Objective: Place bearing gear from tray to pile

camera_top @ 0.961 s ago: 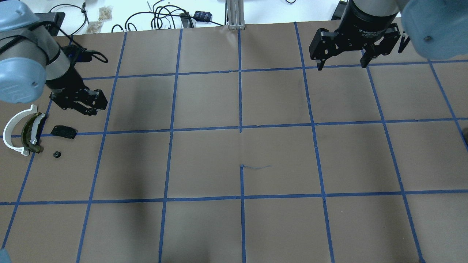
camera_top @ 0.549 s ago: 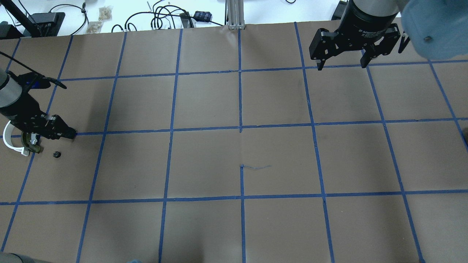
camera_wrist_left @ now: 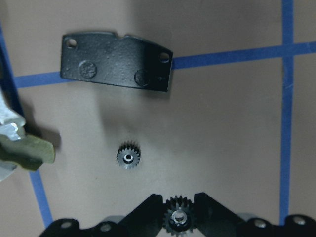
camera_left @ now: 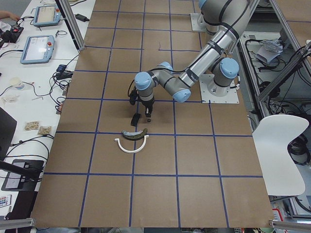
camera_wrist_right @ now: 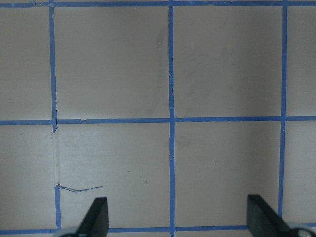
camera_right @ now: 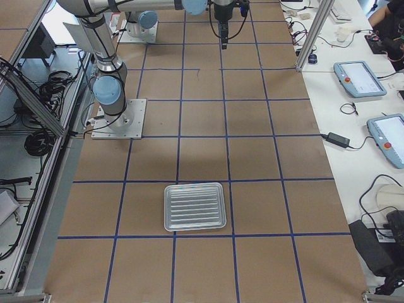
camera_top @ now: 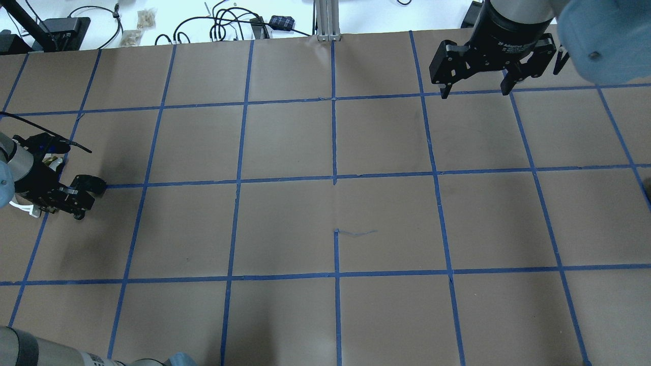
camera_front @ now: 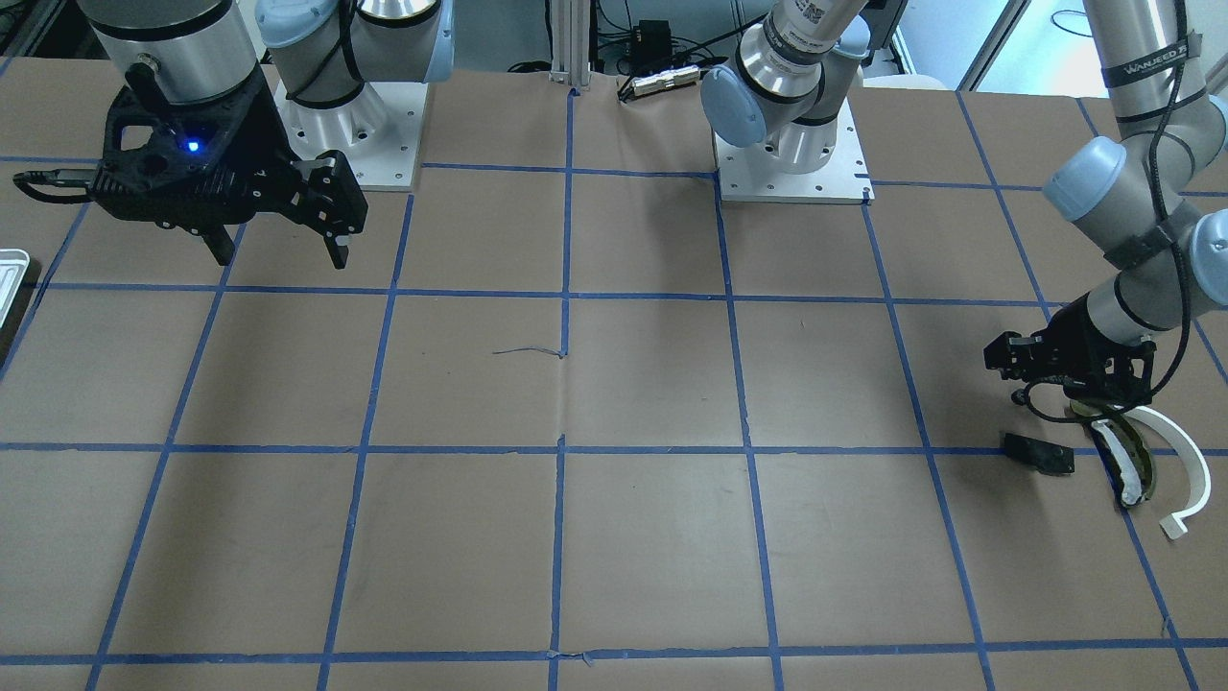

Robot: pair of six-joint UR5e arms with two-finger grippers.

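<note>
Brown-papered table (camera_top: 285, 142) — blue tape grid (camera_top: 334, 137) — tray (camera_right: 194, 207) resting on it.

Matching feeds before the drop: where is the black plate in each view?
Front-facing: black plate, lower right.
Overhead: lost under left gripper, far left.
Exterior left: plate centre, above olive piece.
Exterior right: too far to tell.
Left wrist: plate top left.
Right wrist: not in it.
Landmark: blue tape line under the plate.
</note>
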